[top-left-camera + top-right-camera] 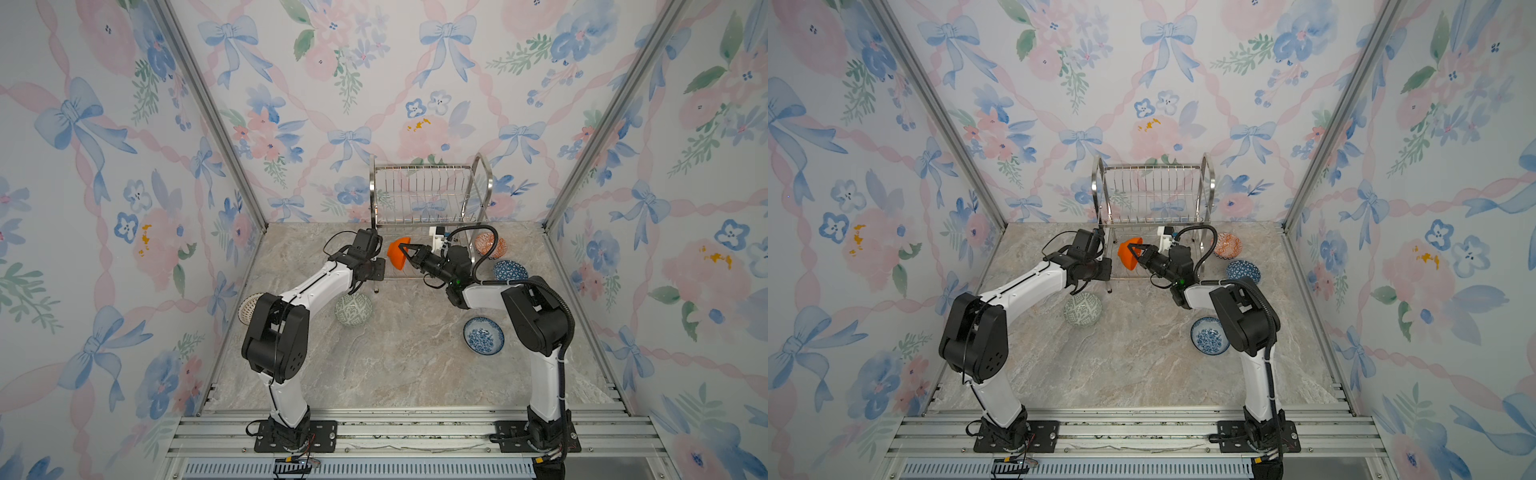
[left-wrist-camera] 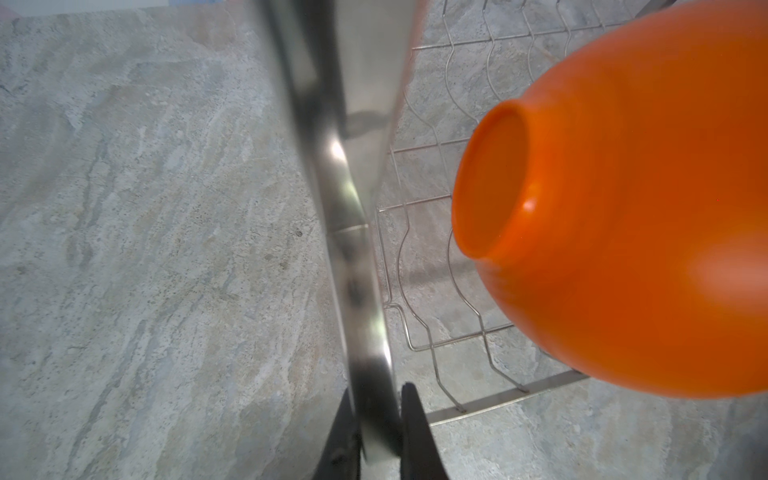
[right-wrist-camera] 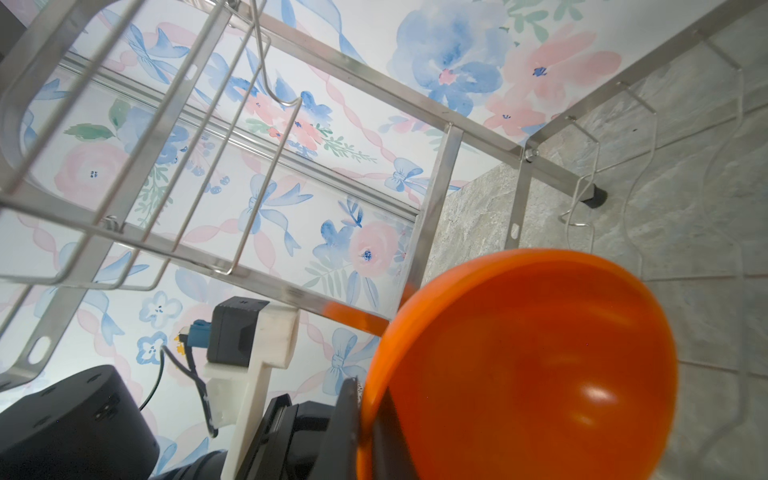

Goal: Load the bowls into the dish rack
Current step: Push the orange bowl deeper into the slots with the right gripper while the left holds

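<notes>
Fingers of the left gripper (image 2: 377,419) pinch the left bar of the dish rack (image 1: 428,195). Right gripper (image 1: 401,247) fingers squeeze the rim of the orange bowl (image 1: 395,262), tipped on its side over the bottom shelf. Five other bowls (image 1: 353,309) sit on the table (image 1: 407,365).

left gripper (image 2: 376,397) clamped, right gripper (image 1: 401,248) clamped, arms reaching forward

Centre of a top view: the plain glossy orange round bowl (image 1: 395,259), one solid colour. Lower left, the green-and-white geometric ceramic bowl (image 1: 353,308); at the left edge of the table, the white bowl with dark lattice (image 1: 248,307). On the right, the orange-red-and-white patterned bowl (image 1: 483,242), the dark-blue triangle-patterned bowl (image 1: 510,270) and the blue-and-white floral bowl (image 1: 483,336). The shiny wire dish rack (image 1: 428,187) gleams silver. The wallpaper (image 1: 332,83) shows blue bows and pink blooms, and the marbled stone tabletop (image 1: 407,365) runs grey-beige.
</notes>
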Robot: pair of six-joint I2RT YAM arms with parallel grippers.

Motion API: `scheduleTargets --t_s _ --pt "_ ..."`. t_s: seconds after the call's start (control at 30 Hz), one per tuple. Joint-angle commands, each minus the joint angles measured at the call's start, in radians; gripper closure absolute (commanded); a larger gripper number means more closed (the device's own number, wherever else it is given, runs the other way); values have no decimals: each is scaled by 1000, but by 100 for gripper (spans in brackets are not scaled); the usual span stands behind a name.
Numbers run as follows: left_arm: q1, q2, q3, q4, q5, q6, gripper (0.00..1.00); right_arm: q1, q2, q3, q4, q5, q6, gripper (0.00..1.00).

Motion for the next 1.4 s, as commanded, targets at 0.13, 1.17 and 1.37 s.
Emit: scheduleTargets --t_s 0.13,1.17,1.37 --pt "-20 2 -44 -69 76 82 100 1 92 133 52 -48 42 100" --pt "-26 -41 -120 -69 76 132 100 -48 296 435 -64 -92 -48 100" --pt "-26 -47 -128 -69 76 133 100 -56 330 481 -94 -92 -61 100"
